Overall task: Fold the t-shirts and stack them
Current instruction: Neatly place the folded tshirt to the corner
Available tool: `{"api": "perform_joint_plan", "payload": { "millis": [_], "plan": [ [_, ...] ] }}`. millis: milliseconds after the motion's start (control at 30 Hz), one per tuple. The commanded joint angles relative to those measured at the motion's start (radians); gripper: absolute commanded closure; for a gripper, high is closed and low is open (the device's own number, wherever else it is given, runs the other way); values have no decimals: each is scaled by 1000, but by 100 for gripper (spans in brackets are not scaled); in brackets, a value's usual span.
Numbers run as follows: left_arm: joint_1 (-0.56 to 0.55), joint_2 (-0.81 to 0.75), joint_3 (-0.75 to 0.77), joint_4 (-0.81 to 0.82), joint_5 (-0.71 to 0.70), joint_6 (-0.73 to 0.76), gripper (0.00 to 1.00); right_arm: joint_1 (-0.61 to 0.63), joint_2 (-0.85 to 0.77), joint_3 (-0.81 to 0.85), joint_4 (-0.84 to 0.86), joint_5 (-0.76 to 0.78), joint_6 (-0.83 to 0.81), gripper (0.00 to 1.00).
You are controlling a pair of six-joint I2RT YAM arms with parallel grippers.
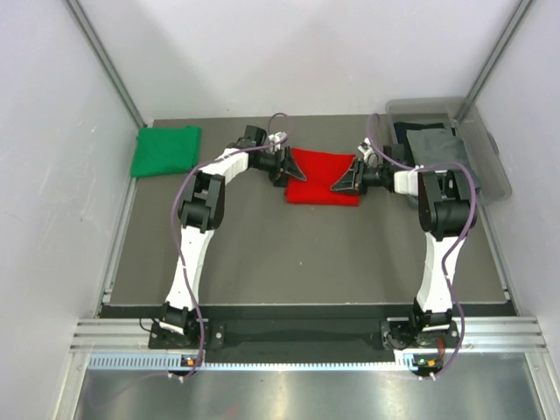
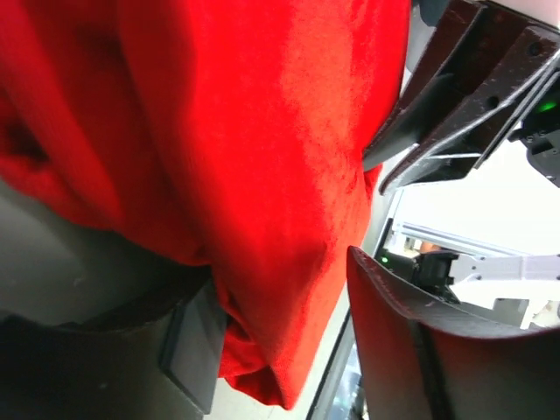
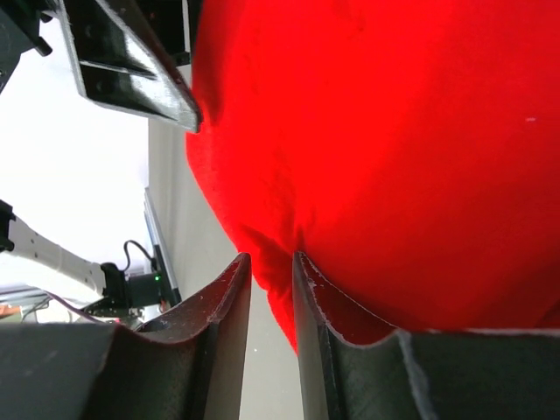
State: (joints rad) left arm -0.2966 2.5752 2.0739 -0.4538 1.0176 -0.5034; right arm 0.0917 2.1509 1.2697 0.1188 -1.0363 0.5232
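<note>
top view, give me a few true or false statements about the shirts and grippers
1. The red t-shirt lies between the left gripper and the right gripper. True.
2. The green t-shirt is inside the clear bin. False: it lies folded at the far left corner of the table.
3. The right gripper pinches the edge of the red t-shirt. True.
4. The red t-shirt is stacked on the green t-shirt. False: they lie well apart.

**A:** anyone know what these arms actually look like?

**B:** white shells on the left arm (image 1: 187,262) and right arm (image 1: 430,262), chunky black joints, purple cables (image 1: 176,210) looping along both. The fingers (image 3: 219,350) are matte black wedges, kinda scuffed.
</note>
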Motion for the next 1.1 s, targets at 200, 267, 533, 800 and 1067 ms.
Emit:
{"api": "perform_joint_plan", "payload": {
  "millis": [200,267,533,800,1067],
  "plan": [
    [-58,102,-5,29,-21,-20,67,3,37,0,22,-1,-23,74],
    [-62,79,-14,29,-16,-15,93,-1,20,6,19,-7,-22,75],
    [-4,-116,-58,-199,-317,247,100,-76,-345,-7,-189,22,-250,75],
    [125,-240,-46,-390,-468,453,100,-184,-641,-102,-527,18,-598,73],
    [195,-250,63,-551,-727,614,100,-253,-874,-194,-691,33,-747,72]
  ]
}}
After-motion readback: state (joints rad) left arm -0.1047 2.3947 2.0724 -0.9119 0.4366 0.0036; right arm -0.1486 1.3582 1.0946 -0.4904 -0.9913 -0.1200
